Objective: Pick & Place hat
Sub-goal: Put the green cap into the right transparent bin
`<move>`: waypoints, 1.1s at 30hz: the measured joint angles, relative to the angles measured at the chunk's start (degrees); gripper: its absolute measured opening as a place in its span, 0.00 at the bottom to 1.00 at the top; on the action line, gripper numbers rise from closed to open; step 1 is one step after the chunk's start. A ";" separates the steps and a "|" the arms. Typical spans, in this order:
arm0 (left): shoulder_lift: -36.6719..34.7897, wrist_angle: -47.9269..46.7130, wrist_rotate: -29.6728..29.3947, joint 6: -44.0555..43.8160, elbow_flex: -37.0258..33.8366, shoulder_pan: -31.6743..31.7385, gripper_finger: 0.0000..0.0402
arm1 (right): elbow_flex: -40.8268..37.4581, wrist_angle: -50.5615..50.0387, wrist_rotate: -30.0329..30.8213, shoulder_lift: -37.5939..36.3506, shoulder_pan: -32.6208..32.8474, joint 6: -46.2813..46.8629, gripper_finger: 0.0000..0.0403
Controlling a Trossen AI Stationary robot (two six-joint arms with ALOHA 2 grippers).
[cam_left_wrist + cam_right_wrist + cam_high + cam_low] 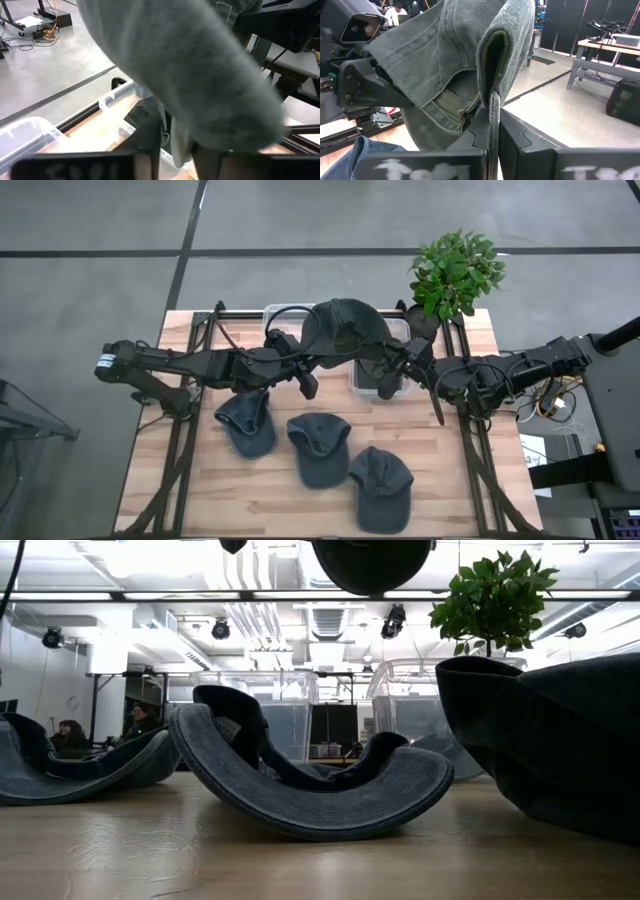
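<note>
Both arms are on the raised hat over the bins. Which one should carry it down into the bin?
The right one. The right gripper is pinching the raised hat by its edge, and the left gripper is letting go of it. The clear bin sits on the right arm's side too.

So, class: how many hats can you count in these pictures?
4. One hat is held up by the right gripper over the bins; three lie on the table: left hat, middle hat, right hat.

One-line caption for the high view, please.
The right claw holds a cap above the bins; three caps lie below.
</note>
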 joint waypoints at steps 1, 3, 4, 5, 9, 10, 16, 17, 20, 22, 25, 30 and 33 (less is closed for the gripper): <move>0.00 0.06 -0.60 0.00 0.00 0.00 0.27 | 0.00 0.00 -0.01 0.00 0.00 0.00 0.02; 0.01 0.19 -1.69 0.19 0.00 0.00 0.34 | 0.00 0.00 -0.02 0.00 0.02 0.00 0.02; 0.00 0.14 -1.76 0.82 0.00 0.00 0.37 | 0.00 -0.04 -0.02 -0.02 0.02 0.00 0.02; 0.00 -0.12 -1.71 1.63 0.00 0.00 0.40 | 0.00 -0.08 -0.02 -0.02 0.02 0.00 0.02; -1.13 -4.91 -1.42 2.34 0.39 -0.04 0.45 | 0.00 -1.54 1.92 -0.89 0.07 0.92 0.02; -1.93 -6.14 -1.40 1.08 0.44 -0.06 0.46 | 0.00 -2.49 3.06 -1.47 0.07 1.96 0.02; -9.20 -11.23 -1.88 -2.01 -0.55 -0.42 0.46 | -0.01 -11.41 4.72 -6.31 0.02 12.17 0.02; -10.42 -11.17 -1.82 -2.01 -1.14 -0.52 0.46 | -0.04 -13.29 4.64 -7.07 0.02 14.45 0.02; -13.65 -11.20 -1.29 -0.87 -3.38 -1.08 0.46 | -0.09 -19.33 3.39 -9.24 0.04 22.37 0.02; -15.71 -11.08 -0.98 0.01 -5.24 -1.60 0.46 | -0.09 -24.20 1.12 -10.72 0.02 28.38 0.02; -18.93 -10.99 0.53 0.61 -8.54 -2.33 0.46 | -0.10 -29.96 -1.71 -12.66 0.05 36.55 0.02; -24.54 -4.99 2.21 1.33 -15.90 -4.15 0.46 | -0.26 -33.10 -7.54 -15.04 0.00 42.25 0.02; -27.84 0.67 4.47 4.42 -21.00 -5.21 0.46 | -0.26 -33.07 -15.34 -16.76 0.02 42.33 0.02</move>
